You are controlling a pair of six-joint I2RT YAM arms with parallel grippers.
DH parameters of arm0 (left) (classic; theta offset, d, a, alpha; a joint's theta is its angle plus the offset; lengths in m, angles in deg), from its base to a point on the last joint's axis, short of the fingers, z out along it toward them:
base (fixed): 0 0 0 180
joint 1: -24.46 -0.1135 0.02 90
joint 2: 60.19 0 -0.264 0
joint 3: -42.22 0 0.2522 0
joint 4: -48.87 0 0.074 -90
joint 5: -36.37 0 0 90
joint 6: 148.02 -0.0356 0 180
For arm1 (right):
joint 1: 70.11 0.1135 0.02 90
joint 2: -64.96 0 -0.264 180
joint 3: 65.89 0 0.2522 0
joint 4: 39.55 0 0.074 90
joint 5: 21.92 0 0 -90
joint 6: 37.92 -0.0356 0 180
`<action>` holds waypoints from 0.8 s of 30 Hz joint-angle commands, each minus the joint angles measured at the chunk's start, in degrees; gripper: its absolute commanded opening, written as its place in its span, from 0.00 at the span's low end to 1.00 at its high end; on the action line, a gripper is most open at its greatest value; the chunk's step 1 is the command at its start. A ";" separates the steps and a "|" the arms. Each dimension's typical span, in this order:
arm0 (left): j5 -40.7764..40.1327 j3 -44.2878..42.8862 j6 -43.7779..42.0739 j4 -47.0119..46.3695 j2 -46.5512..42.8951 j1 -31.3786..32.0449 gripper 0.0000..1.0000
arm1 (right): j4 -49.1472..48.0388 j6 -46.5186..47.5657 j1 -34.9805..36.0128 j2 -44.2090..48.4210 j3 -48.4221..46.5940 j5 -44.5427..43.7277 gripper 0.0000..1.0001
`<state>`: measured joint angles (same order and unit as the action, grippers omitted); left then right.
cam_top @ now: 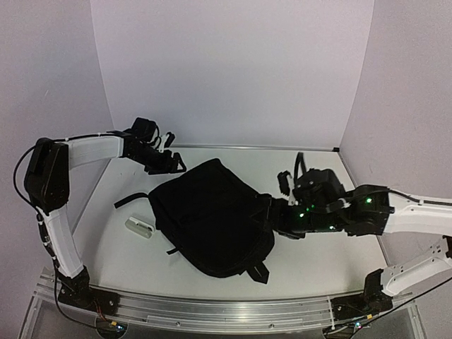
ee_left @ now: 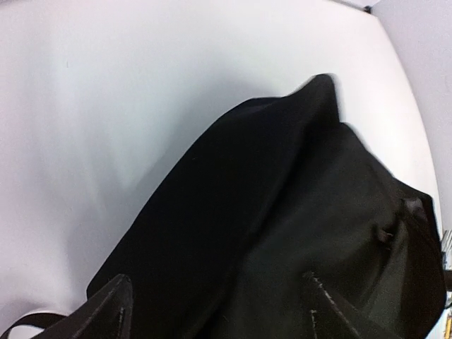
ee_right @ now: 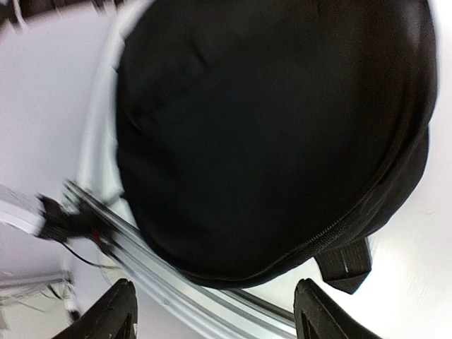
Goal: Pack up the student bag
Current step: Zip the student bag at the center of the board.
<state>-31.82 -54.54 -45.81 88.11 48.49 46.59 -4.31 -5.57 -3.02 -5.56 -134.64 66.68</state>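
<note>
Two arms: each is bolted at the near edge and bends in toward the middle of the flat white bench (cam_top: pixel 321 258).
Room: plain pale lilac walls (cam_top: pixel 233 70) close the bench on its left, far and right sides; a ribbed aluminium rail (cam_top: pixel 212 311) runs along the near edge.
Task thing: the large black soft fabric student bag (cam_top: pixel 212 219) lies flat at mid-bench, with a black webbing strap (cam_top: pixel 131 200) trailing from its left side.
Beside it: a small white oblong object (cam_top: pixel 139 226) lies on the bench just left of the bag (too small to identify).
Left arm: the upper link rises steeply and the forearm runs level to the right. The left end effector (ee_left: pixel 219 311) hangs over the bag's far left corner, its fingers (ee_left: pixel 113 307) spread wide and holding nothing.
Right arm: the forearm stretches low to the left. The right end effector (ee_right: pixel 215 314) sits at the bag's right edge, fingers (ee_right: pixel 321 311) likewise parted and empty.
Wrist views only: the finger spread, and a zip line (ee_right: pixel 339 233) along the bag's rim; from above, the black fingers merge into the black fabric.
Top view only: the white object and both arms' bends.
</note>
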 commanded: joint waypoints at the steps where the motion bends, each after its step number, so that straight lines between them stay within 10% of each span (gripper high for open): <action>1: -0.99 1.16 -5.72 -2.39 -11.20 3.80 0.84 | 5.75 -0.63 -0.64 5.22 -4.77 -15.26 0.72; 24: -16.65 -9.11 -13.81 1.07 5.02 27.53 0.88 | -4.24 17.18 -22.72 -18.60 -12.78 0.92 0.39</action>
<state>-41.90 -59.73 -57.07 89.88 51.62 73.08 -3.97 8.83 -24.48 -21.39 -144.58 63.37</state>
